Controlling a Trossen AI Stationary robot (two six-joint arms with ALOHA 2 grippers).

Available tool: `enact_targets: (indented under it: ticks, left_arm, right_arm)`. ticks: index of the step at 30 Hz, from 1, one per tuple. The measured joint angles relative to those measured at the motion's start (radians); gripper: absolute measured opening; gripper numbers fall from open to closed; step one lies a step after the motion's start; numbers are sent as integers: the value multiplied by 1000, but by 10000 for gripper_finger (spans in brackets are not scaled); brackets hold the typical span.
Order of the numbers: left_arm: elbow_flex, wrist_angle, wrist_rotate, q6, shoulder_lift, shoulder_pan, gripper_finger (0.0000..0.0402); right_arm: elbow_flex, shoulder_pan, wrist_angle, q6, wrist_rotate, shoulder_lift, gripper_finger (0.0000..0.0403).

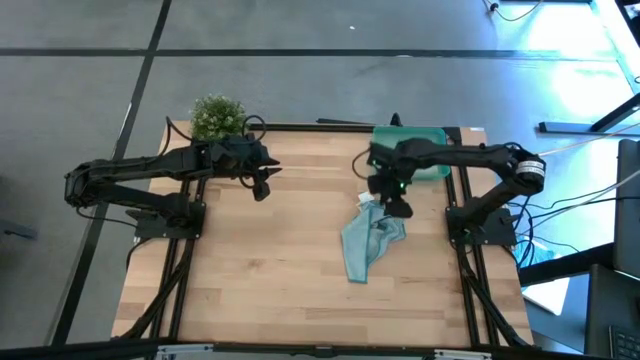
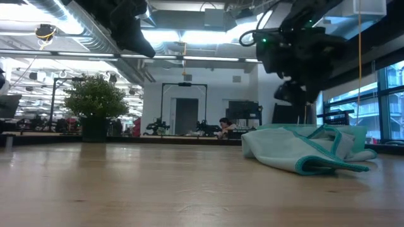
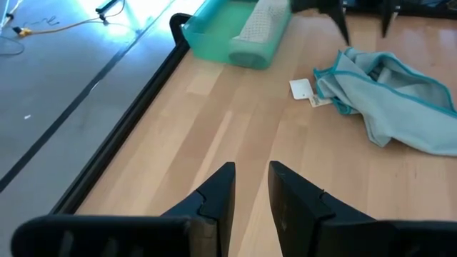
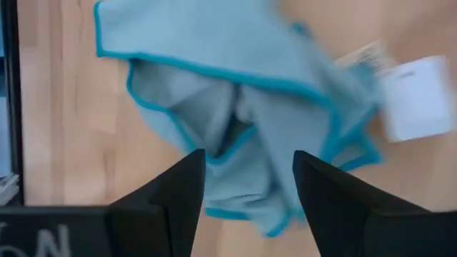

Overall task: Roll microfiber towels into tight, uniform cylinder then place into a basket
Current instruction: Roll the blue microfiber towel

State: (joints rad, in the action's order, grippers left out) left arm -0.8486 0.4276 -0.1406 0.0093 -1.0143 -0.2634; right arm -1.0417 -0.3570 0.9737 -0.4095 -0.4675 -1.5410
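Here the light blue towel (image 1: pixel 372 240) lies crumpled on the table (image 1: pixel 270 290), just in front of the basket (image 1: pixel 432 168), which already holds a rolled grey towel (image 3: pixel 258 25). The right gripper (image 1: pixel 398 208) hovers above it, fingers apart; grabbing a bunched fold could give a lopsided roll. The left gripper (image 1: pixel 262 187) waits opposite, fingers slightly apart.
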Motion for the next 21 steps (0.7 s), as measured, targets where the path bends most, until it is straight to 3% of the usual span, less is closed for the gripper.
enact_targets:
  ticks: [4,12,17,21]
  left_arm:
    - [0,10,0,0,0,0,80]
    - [0,10,0,1,0,0,80]
    - [0,11,0,1,0,0,80]
    - [0,10,0,1,0,0,80]
  right_arm:
    - [76,50,-79,55,0,0,213]
    - [234,96,-505,166,3,-3,213]
    - [274,111,-718,167,48,-3,213]
    - [264,112,-782,173,98,-8,213]
